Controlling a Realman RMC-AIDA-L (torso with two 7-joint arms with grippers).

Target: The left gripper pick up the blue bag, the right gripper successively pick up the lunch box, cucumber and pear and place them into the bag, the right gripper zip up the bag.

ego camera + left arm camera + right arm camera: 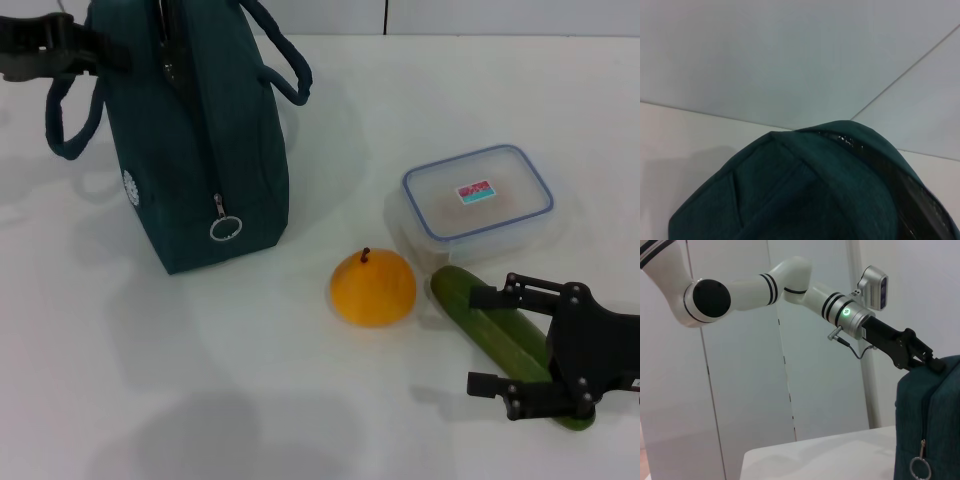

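The blue bag (pixel 200 150) stands upright at the back left of the white table, its zipper ring (pixel 226 229) hanging on the side facing me. My left gripper (pixel 55 45) is at the bag's top and closing on its upper edge; the right wrist view shows this gripper (pixel 922 360) closing on the bag (pixel 932 430). The bag's fabric (pixel 815 190) fills the lower part of the left wrist view. At the front right, my right gripper (pixel 478 340) is open and hovers above the cucumber (pixel 490 320). The pear (pixel 373 288) lies left of the cucumber. The lunch box (pixel 478 195) sits closed behind them.
The table (pixel 150 400) is white, with a pale wall behind it. The bag's two loop handles (pixel 285 60) hang out to either side of its top.
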